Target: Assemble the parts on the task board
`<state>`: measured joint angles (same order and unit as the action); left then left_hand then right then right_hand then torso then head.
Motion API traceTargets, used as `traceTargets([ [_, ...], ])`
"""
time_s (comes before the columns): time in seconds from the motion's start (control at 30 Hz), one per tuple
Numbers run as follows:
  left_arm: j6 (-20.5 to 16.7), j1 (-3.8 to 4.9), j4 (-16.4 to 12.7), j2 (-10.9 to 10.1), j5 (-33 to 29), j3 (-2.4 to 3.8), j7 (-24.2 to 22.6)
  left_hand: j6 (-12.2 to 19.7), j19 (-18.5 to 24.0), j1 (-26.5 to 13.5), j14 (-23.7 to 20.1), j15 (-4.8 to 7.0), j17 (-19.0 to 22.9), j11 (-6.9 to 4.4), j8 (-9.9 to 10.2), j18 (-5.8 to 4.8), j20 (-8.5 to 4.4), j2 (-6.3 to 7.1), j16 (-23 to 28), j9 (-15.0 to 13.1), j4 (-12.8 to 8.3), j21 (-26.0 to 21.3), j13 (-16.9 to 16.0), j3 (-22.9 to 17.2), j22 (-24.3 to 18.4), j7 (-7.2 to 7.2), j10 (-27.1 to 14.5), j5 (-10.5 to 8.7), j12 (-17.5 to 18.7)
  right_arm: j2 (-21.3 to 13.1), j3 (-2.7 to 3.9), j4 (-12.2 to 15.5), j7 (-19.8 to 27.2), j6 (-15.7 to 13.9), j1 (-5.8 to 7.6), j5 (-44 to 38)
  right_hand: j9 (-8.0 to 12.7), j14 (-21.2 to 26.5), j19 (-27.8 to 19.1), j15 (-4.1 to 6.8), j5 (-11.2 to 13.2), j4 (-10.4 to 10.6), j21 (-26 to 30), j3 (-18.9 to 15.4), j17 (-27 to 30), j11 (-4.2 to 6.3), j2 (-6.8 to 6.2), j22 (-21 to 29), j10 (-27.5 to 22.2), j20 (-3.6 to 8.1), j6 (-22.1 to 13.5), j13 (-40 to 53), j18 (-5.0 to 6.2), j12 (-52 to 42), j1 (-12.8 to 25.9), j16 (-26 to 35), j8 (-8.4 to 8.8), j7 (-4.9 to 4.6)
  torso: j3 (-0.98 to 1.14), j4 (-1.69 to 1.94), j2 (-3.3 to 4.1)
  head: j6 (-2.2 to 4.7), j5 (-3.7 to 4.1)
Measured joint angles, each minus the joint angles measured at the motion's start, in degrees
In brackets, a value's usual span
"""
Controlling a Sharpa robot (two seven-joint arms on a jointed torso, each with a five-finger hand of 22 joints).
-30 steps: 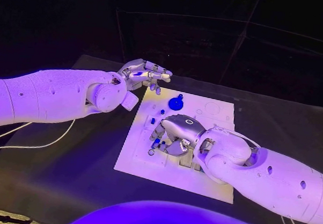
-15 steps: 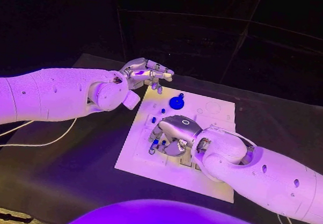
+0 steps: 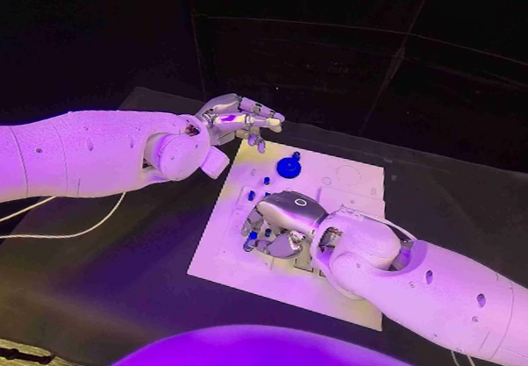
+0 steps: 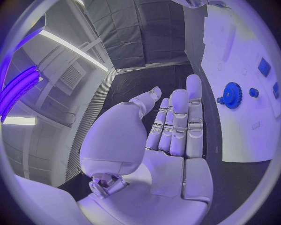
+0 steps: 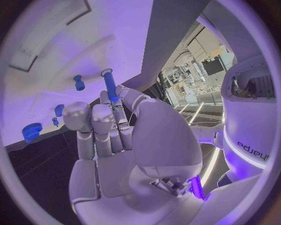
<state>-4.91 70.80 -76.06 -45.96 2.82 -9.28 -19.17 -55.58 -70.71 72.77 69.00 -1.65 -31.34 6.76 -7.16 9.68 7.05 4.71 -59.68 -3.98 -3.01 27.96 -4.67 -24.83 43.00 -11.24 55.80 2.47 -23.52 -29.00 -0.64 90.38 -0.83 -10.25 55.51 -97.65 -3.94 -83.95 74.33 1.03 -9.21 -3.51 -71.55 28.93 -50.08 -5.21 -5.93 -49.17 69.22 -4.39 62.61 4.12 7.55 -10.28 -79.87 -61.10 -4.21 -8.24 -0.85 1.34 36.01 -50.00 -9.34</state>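
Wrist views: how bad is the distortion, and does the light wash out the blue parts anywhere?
Left wrist view: fisheye bends the board edge, but the blue gear stays crisp. Right wrist view: the board is glared pale, yet the blue pin at the right hand reads clearly. Head view: violet light, dark surroundings, parts small beside the right hand.

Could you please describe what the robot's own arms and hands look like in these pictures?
Both arms are bulky, smooth white shells with small dark holes and round joint housings. The left hand and right hand are silver metal with jointed fingers and pale pads. Thin pale cables trail from the left arm across the table. The right hand's back carries a small ring mark.
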Motion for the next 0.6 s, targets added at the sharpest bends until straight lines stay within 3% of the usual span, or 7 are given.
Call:
traceTargets([
  [0.27, 0.0, 0.00, 0.0, 0.0, 0.0, 0.00, 0.0, 0.0, 0.0, 0.0, 0.0, 0.00, 0.0, 0.00, 0.0, 0.00, 0.00, 0.00, 0.0, 0.0, 0.0, 0.0, 0.0, 0.0, 0.0, 0.00, 0.0, 0.00, 0.0, 0.5, -0.58, -0.7, -0.3, 0.4, -0.10, -0.5, 0.0, 0.0, 0.0, 0.00, 0.0, 0.0, 0.0, 0.0, 0.0, 0.00, -0.01, 0.0, 0.0, 0.00, 0.0, 0.0, 0.01, 0.3, 0.0, 0.0, 0.00, 0.00, 0.00, 0.00, -0.01, -0.01, -0.08],
  [0.6, 0.0, 0.00, 0.0, 0.0, 0.0, 0.00, 0.0, 0.0, 0.0, 0.0, 0.0, 0.00, 0.0, 0.00, 0.0, 0.00, 0.00, 0.00, 0.0, 0.0, 0.0, 0.0, 0.0, 0.0, 0.0, 0.00, 0.0, 0.00, 0.0, 1.0, -0.68, -1.0, -1.1, 0.6, -0.17, -1.6, 0.0, 0.0, -0.1, 0.00, 0.0, 0.0, 0.0, 0.0, 0.4, 0.00, -0.02, 0.4, 0.0, -0.13, -0.2, 0.0, 0.01, 0.1, 0.0, 0.0, 0.00, -0.23, 0.00, 0.00, 0.00, -0.01, -0.05],
])
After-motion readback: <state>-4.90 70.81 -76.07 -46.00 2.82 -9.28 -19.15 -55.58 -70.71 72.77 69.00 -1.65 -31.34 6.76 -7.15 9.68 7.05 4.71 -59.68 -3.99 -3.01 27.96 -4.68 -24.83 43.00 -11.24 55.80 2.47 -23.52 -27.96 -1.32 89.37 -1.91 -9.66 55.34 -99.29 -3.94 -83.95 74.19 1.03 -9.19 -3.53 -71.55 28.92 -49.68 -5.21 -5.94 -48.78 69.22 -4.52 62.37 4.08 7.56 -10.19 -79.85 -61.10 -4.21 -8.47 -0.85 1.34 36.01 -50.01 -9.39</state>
